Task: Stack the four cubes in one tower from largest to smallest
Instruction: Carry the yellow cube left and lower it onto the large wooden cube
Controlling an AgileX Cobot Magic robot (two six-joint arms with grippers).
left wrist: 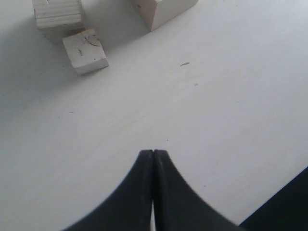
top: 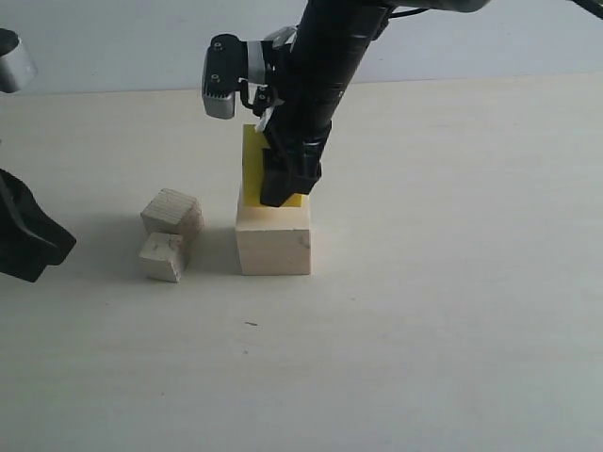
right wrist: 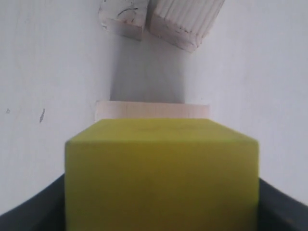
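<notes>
The large pale cube (top: 273, 243) stands mid-table. The yellow cube (top: 252, 162) is just above its top face, bottom edge not yet meeting the wood, with my right gripper (top: 283, 191) shut on it from above. In the right wrist view the yellow cube (right wrist: 161, 168) fills the space between the dark fingers (right wrist: 281, 204), and a strip of the large cube (right wrist: 151, 109) shows beyond it. The striped-grain cube (top: 173, 211) and the small chipped cube (top: 162, 257) sit touching, left of the large cube. My left gripper (top: 42, 240) rests at the far left, shut and empty (left wrist: 153, 154).
The left wrist view shows the small chipped cube (left wrist: 85, 50), the striped-grain cube (left wrist: 57, 14) and a corner of the large cube (left wrist: 163, 9) ahead on the pale table (top: 452, 311). A grey cylinder (top: 13, 60) sits at the upper left edge.
</notes>
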